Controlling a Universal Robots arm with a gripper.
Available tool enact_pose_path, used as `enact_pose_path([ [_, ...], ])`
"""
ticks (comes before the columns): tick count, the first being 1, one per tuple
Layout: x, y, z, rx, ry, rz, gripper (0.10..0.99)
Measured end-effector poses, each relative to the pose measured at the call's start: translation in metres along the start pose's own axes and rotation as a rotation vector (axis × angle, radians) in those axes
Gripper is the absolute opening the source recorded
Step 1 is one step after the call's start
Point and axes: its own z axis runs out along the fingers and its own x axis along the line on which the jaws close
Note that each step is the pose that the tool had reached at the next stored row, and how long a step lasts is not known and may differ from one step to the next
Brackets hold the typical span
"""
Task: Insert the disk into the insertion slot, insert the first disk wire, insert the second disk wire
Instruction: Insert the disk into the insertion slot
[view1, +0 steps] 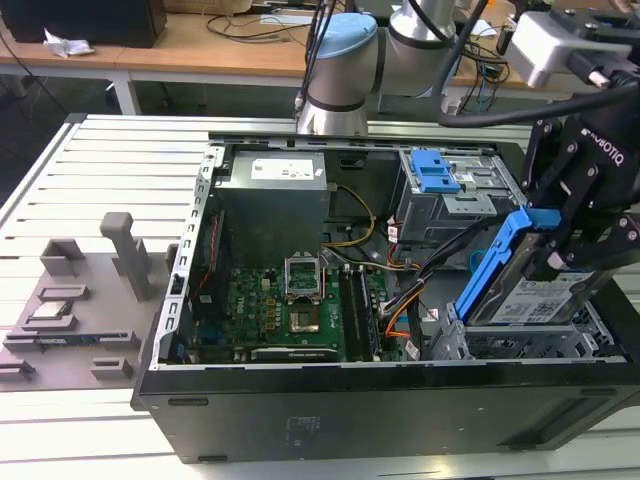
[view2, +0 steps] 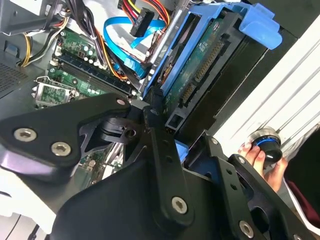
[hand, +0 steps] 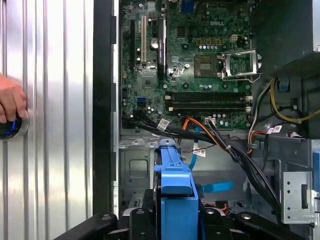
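Gripper (view2: 165, 120) linkage looms large in the second wrist view, its fingers clamped on the disk (view2: 200, 75) by the blue carrier. In the exterior view the disk (view1: 525, 300) hangs tilted, lower end down at the insertion slot (view1: 480, 345) at the exterior view's right of the open computer case (view1: 350, 410) — whether it has entered, I cannot tell. On the ribbed table (hand: 55, 100), a person's hand (hand: 10, 102) rests on a round button (hand: 10, 129).
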Motion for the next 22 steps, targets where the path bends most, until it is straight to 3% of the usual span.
enact_pose_path([
  [6, 0.0000, -0.0001, 0.0021, 0.000, 0.0002, 0.000, 0.365],
  [8, 0.0000, -0.0001, 0.0022, 0.000, 0.0001, 0.000, 0.439],
  [11, 0.0000, -0.0001, 0.0024, 0.000, 0.0000, 0.000, 0.439],
  [15, 0.0000, -0.0001, 0.0024, 0.000, 0.0000, 0.000, 0.294],
  [16, 0.0000, -0.0001, 0.0025, 0.000, 0.0000, 0.000, 0.294],
  [17, 0.0000, -0.0001, 0.0025, 0.000, 0.0000, 0.000, 0.235],
  [18, 0.0000, -0.0001, 0.0025, 0.000, 0.0000, 0.000, 0.114],
  [22, 0.0000, -0.0001, 0.0027, 0.000, 0.0001, 0.000, 0.106],
])
